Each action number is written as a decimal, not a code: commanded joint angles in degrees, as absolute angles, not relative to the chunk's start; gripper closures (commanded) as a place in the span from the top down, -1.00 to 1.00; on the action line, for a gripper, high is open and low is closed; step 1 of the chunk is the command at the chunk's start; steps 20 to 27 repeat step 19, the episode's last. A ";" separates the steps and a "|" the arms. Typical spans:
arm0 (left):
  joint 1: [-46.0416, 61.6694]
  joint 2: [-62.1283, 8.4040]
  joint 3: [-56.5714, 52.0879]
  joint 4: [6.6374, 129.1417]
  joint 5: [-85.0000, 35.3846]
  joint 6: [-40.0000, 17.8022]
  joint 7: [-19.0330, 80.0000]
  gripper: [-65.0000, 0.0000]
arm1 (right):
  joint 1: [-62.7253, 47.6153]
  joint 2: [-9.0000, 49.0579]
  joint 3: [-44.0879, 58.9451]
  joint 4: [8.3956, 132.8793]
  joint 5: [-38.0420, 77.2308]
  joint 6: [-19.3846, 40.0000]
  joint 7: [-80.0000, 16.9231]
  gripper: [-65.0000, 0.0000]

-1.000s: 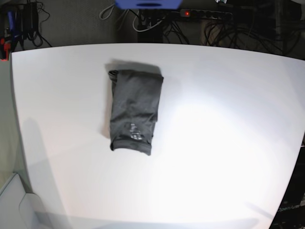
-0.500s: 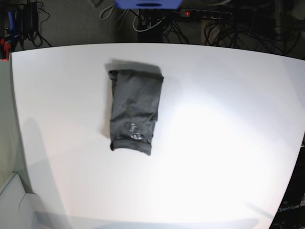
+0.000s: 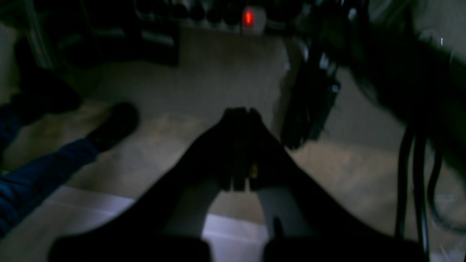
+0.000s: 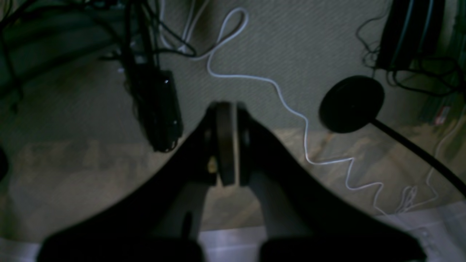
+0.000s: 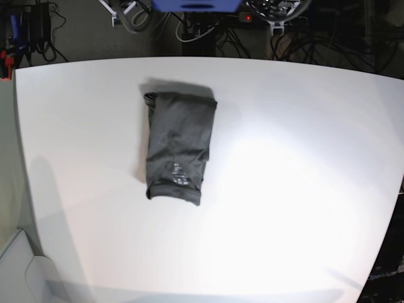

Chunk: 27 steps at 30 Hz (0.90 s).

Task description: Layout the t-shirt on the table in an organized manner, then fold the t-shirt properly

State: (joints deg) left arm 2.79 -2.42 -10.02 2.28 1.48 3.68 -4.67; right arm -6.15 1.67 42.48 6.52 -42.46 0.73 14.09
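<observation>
The dark grey t-shirt (image 5: 178,147) lies folded into a narrow upright rectangle on the left half of the white table (image 5: 297,177), its small white label mark near its lower end. Neither wrist view shows it. My left gripper (image 3: 239,113) is shut with nothing between its fingers and hangs over the floor past the table's edge (image 3: 91,213). My right gripper (image 4: 225,106) is likewise shut and empty, above carpet beyond the table edge (image 4: 418,227). In the base view only white bits of the arms (image 5: 123,9) (image 5: 278,10) show at the top edge, well behind the shirt.
Behind the table lie cables, a power strip with a red light (image 5: 247,17) and a blue box (image 5: 196,5). A white cord (image 4: 291,105) and a black round stand base (image 4: 351,103) are on the floor. A person's leg in blue (image 3: 40,174) is at the left.
White parts of both arms have come into view at the top edge of the base view. The folded t-shirt has not moved.
</observation>
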 commanded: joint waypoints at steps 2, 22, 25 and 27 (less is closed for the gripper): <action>3.65 -2.86 -9.80 2.07 1.63 4.53 -4.00 -0.99 | -6.29 2.07 42.33 6.64 -42.42 0.04 14.11 -1.00; 2.33 -2.51 -9.71 2.33 1.71 4.35 -4.53 -0.99 | -4.97 0.66 42.33 6.64 -42.51 0.04 14.64 -1.00; 2.33 -2.51 -9.71 2.33 1.71 4.35 -4.53 -0.99 | -4.97 0.66 42.33 6.64 -42.51 0.04 14.64 -1.00; 2.33 -2.51 -9.71 2.33 1.71 4.35 -4.53 -0.99 | -4.97 0.66 42.33 6.64 -42.51 0.04 14.64 -1.00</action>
